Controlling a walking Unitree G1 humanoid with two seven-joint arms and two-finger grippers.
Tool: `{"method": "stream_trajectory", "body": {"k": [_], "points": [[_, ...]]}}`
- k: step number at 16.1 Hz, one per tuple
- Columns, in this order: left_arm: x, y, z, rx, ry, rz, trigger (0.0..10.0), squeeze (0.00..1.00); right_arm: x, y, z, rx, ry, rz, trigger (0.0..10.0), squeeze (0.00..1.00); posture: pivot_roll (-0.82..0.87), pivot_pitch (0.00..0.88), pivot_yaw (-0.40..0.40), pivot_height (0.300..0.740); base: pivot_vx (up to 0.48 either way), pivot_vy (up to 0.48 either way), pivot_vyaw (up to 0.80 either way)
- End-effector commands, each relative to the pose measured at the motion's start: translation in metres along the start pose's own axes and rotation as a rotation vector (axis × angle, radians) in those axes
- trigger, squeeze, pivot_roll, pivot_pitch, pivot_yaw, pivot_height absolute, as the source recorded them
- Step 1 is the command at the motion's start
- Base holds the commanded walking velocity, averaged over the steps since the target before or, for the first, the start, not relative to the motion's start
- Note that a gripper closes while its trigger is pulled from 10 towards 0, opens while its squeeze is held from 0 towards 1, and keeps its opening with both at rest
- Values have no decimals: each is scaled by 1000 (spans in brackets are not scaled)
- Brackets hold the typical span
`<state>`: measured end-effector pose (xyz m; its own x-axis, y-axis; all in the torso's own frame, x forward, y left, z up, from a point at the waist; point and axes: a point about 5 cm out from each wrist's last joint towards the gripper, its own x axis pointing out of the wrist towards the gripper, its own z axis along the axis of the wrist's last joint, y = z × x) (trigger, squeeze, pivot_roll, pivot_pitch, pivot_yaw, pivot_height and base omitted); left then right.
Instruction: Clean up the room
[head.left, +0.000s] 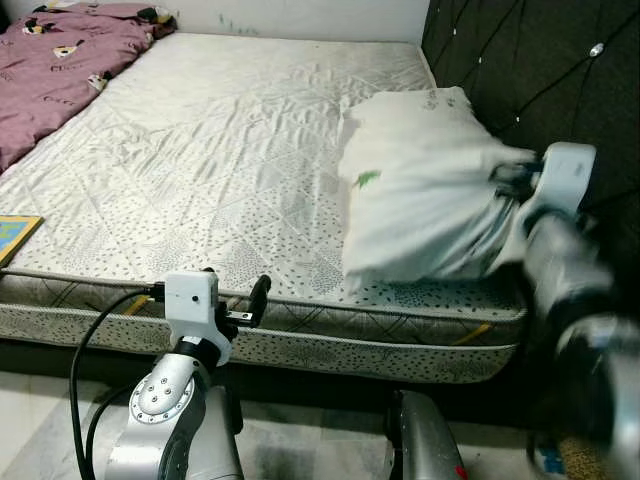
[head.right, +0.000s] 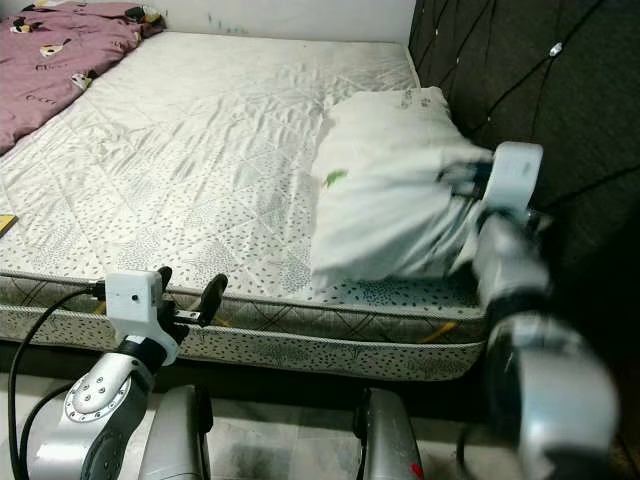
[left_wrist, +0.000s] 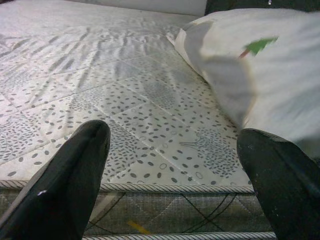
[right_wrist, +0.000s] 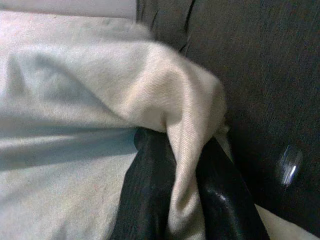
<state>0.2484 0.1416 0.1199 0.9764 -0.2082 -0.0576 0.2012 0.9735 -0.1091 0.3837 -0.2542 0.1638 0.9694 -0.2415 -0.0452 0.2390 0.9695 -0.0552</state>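
Observation:
A white pillow (head.left: 420, 190) with a small green print lies on the right side of the bare mattress (head.left: 200, 150), next to the dark padded headboard (head.left: 540, 70). My right gripper (head.left: 512, 178) is at the pillow's near right corner, shut on a fold of its fabric (right_wrist: 185, 150), which is pinched between the two black fingers (right_wrist: 150, 190). My left gripper (head.left: 250, 300) hovers at the mattress's front edge, open and empty, its fingers (left_wrist: 70, 180) spread wide and aimed across the bed toward the pillow (left_wrist: 265, 75).
A crumpled mauve blanket (head.left: 60, 60) lies at the far left of the bed. A flat blue and yellow object (head.left: 15, 235) rests at the mattress's left front edge. My own legs (head.left: 425, 440) stand on the tiled floor before the bed.

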Motion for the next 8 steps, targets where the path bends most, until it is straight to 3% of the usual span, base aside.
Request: {"method": "stream_trajectory", "body": {"k": [1, 2, 3, 6, 7, 8], "points": [[1, -1, 0, 15, 0, -5, 10000, 0, -1, 5, 8, -1, -66, 18, 0, 0, 68, 0, -24, 512, 0, 0, 0], [0, 1, -1, 25, 6, -5, 10000, 0, -17, 16, -17, 6, -53, 64, 0, 0, 63, 0, -19, 512, 0, 0, 0], [0, 2, -1, 29, 7, -4, 10000, 0, -29, 23, -28, 21, -49, 84, 0, 0, 61, 0, -17, 512, 0, 0, 0], [3, 5, 1, 48, 0, 13, 10000, 0, -64, 51, -35, 72, -83, 168, 0, 0, 55, 0, -10, 512, 0, 0, 0], [4, 5, 1, 50, -1, 14, 10000, 0, -69, 58, -35, 77, -88, 193, 0, 0, 54, 0, -10, 512, 0, 0, 0], [5, 6, 2, 54, -2, 14, 10000, 0, -85, 76, -34, 89, -97, 262, 0, 0, 55, 0, -10, 512, 0, 0, 0]]}}
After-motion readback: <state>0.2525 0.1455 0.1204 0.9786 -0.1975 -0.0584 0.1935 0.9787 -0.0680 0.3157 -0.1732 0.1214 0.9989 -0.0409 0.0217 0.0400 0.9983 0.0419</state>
